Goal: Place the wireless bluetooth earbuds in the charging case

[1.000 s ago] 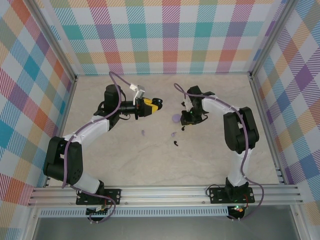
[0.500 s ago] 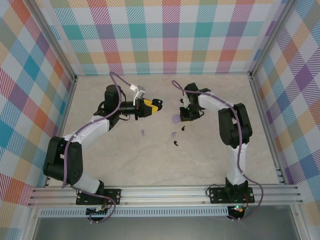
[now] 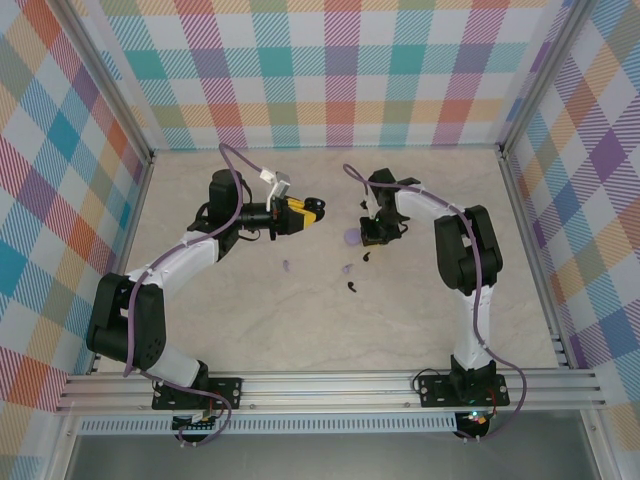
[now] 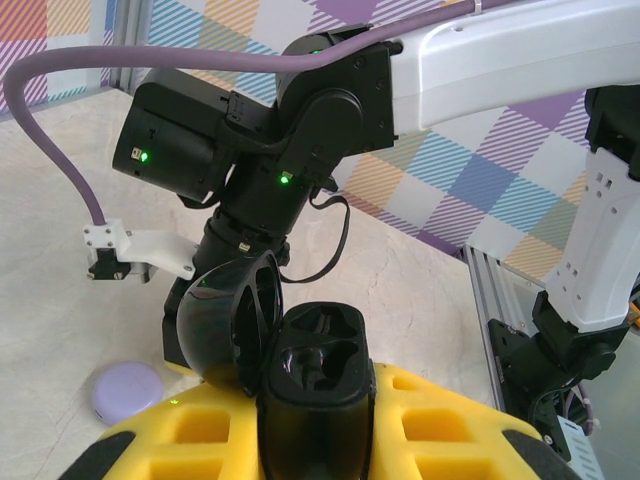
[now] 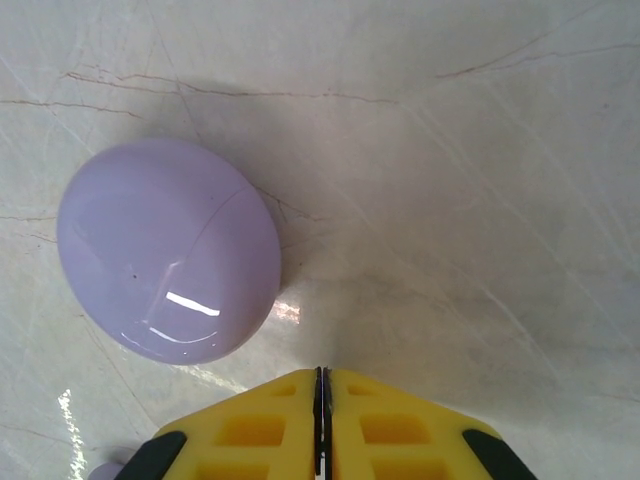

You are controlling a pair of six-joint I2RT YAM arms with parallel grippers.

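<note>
Marble-look tabletop [image 3: 250, 320] seen from above: your left gripper [image 3: 303, 212] hangs mid-table and your right gripper [image 3: 377, 235] sits low, just beside the lilac case [image 3: 351, 237]. One black earbud [image 3: 368, 256] lies near it, and another black earbud [image 3: 352, 289] and two lilac earbuds [image 3: 347, 268] [image 3: 286, 265] lie loose toward the bases.

At your left wrist, the yellow pads clamp the black charging case [image 4: 315, 385], its lid [image 4: 225, 325] swung open and both wells empty.

At your right wrist, the yellow fingers [image 5: 250, 440] are pressed together on nothing, over bare marble beside the closed lilac case.

You look to be at the first pickup. Spread the right jaws and shift to the nearest black earbud. Mind the lilac case close alongside. The rest of the table is open and the plaid walls are well apart.
</note>
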